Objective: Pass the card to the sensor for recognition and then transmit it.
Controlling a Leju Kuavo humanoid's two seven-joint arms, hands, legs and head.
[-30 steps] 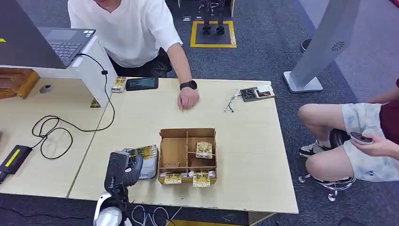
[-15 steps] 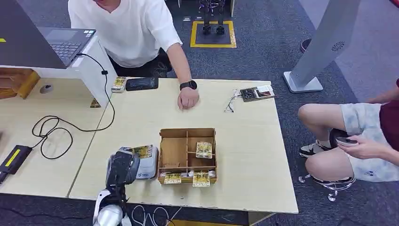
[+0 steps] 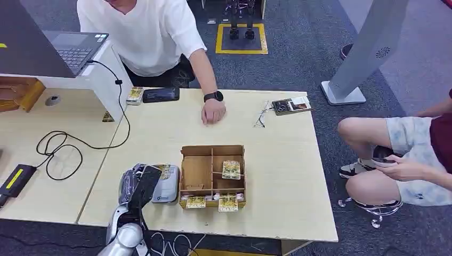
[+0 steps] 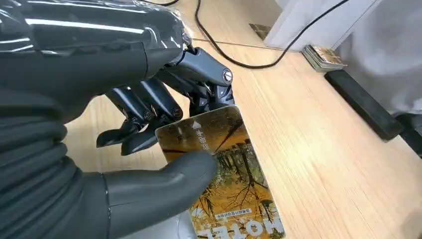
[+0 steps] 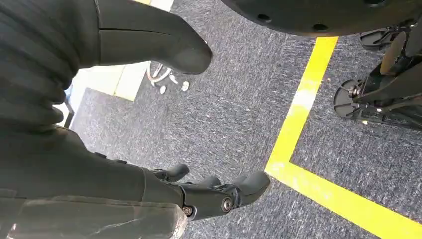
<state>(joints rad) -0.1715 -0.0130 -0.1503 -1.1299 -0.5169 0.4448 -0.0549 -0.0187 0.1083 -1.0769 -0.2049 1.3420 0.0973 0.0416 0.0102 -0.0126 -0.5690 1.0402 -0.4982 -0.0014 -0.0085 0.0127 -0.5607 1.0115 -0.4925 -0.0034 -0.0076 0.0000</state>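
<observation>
From the head view we see our left hand (image 3: pixel 139 184) low on the counter (image 3: pixel 277 160), just left of the wooden box (image 3: pixel 212 176). It holds the card (image 3: pixel 162 171) over the grey sensor (image 3: pixel 166 188), which sits touching the box's left side. The box is split into compartments; one card (image 3: pixel 231 169) lies in a right-hand compartment, and more cards (image 3: pixel 216 201) stand along its near edge. Beyond the box, across the counter, a person (image 3: pixel 144 32) in a white shirt rests a hand (image 3: pixel 213 111) on the wood. Left of that hand lies a phone (image 3: pixel 160 94), and right of it glasses (image 3: pixel 263 114). A black cable (image 3: pixel 69 141) loops over the counter far left of the box. Off to the right of the box, past the counter's edge, a second person (image 3: pixel 405 154) sits.

From the left wrist view we see the thumb (image 4: pixel 164 181) pressing on top of the card (image 4: pixel 224 169), with the darker fingers (image 4: pixel 149 107) curled beneath its far edge, so the card is pinched. The card is gold with a tree print and lies tilted above the counter (image 4: pixel 318 144).

From the right wrist view we see our right hand (image 5: pixel 199 191) hanging above grey carpet (image 5: pixel 234 119) crossed by a yellow line (image 5: pixel 303 109). Its fingers are loosely curved and apart from the thumb, holding nothing.
</observation>
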